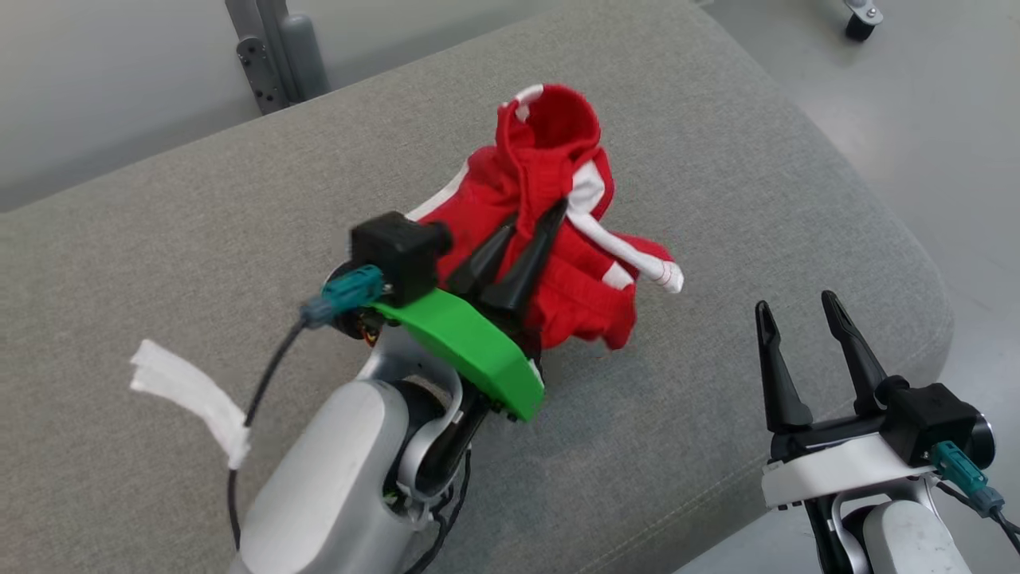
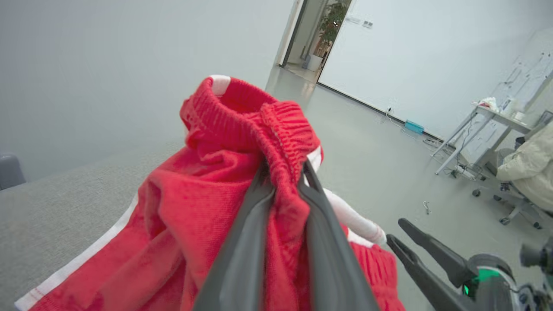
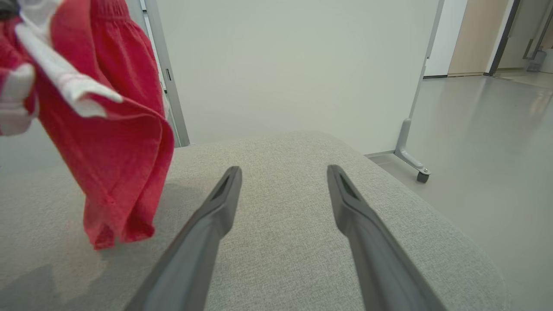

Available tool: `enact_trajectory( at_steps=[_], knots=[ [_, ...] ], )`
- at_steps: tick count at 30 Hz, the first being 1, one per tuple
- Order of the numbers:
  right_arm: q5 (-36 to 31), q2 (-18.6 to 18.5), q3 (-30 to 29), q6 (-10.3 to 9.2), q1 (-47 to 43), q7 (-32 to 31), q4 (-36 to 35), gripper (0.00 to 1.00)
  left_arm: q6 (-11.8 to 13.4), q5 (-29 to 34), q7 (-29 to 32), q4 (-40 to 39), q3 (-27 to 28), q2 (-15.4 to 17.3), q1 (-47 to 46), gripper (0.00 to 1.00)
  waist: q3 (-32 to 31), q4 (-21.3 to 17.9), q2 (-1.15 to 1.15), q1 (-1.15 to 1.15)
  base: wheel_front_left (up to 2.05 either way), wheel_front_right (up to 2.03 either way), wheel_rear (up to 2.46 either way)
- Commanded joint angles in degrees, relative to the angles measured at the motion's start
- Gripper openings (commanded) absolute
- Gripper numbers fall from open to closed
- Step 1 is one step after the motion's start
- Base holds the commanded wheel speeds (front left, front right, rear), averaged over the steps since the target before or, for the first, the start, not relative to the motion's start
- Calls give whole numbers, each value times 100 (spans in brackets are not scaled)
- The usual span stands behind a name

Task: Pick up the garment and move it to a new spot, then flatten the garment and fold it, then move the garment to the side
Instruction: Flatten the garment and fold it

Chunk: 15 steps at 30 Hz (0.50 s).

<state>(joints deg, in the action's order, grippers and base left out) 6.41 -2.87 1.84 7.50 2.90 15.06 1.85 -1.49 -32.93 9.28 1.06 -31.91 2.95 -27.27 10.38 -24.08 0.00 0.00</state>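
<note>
Left wrist view: fingertips of left end effector (image 2: 285, 169) were sunk into the waistband fold of garment (image 2: 185, 216), pads hidden. Garment ran off bottom edge. Right end effector (image 2: 395, 229), lower right, cropped at bottom edge. Pale seated figure (image 2: 529, 170) cut by right edge. Clutter (image 2: 488, 103) on far worktop (image 2: 503, 117), upper right, too small to identify. Right wrist view: garment cropped at upper left corner.

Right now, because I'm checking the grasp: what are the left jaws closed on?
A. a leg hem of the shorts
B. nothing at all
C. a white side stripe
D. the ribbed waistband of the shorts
D: in the left wrist view, the jaws of the left gripper pinch the gathered, ribbed waistband of the red shorts.
</note>
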Motion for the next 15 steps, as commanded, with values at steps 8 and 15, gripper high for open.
enact_trajectory(
  at_steps=[8, 15],
  knots=[
    [-63, -6, -56, -1, -127, 18, 5, 100, 734, -1948, -1004, -24, 443, 12, 591, 0, -101, 321, 0, 0, 0, 0, 0],
    [-168, -5, -107, -2, -127, 18, -1, 100, 638, -2415, -1543, 1116, 1074, 229, 1579, 33, -29, 762, 0, 0, 0, 0, 0]
  ],
)
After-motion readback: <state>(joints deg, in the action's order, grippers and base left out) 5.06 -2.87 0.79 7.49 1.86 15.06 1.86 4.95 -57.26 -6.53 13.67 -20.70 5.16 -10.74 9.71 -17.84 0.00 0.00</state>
